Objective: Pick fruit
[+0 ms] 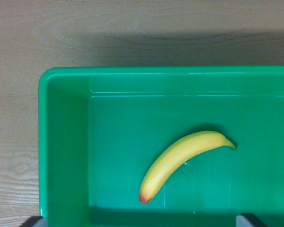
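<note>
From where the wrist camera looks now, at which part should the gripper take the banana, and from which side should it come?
Probably the thick middle of the banana, from straight above, jaws across its width. It lies flat and alone on the floor of the green bin, well clear of the walls. Both ends taper, so they would likely slip. The fingertips barely show at the bottom edge.

banana (182, 161) in bin (64, 142) — bin on table (14, 94)
</note>
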